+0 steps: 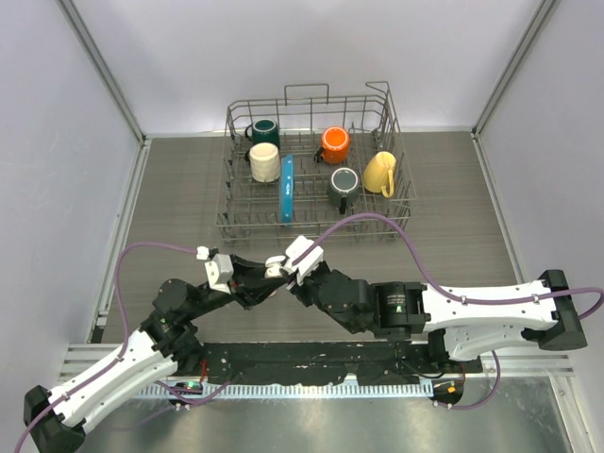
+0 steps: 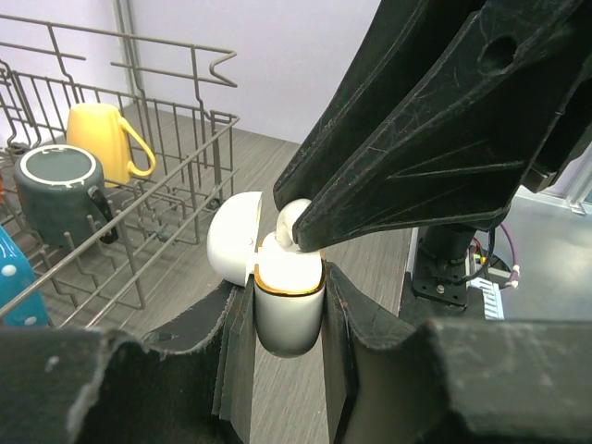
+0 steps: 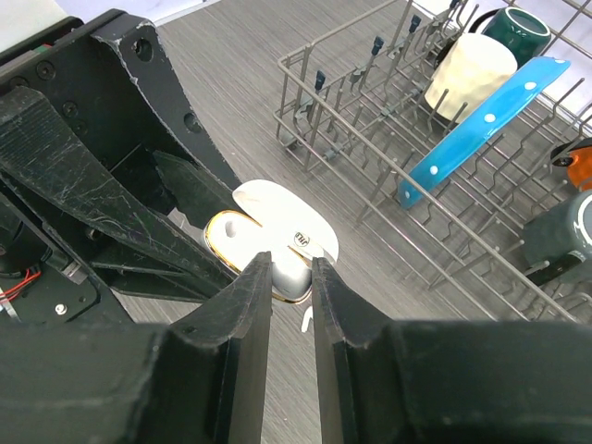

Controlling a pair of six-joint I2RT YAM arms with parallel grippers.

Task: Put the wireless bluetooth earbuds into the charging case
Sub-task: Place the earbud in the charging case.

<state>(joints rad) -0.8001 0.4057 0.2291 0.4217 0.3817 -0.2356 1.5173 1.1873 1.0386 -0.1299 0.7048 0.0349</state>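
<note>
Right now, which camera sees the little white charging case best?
The left wrist view: the charging case sits open and close, lid flipped back, gripped between jaws. The right wrist view shows it partly behind jaws; the top view shows only a tiny white speck.

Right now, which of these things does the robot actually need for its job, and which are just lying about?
In the job: open charging case, clamped in the left gripper; earbud, pinched in the right gripper at the case's mouth.

Just lying about: dish rack; yellow mug; orange mug; cream mug; green mug; dark grey mug; blue dotted flat piece.
</note>
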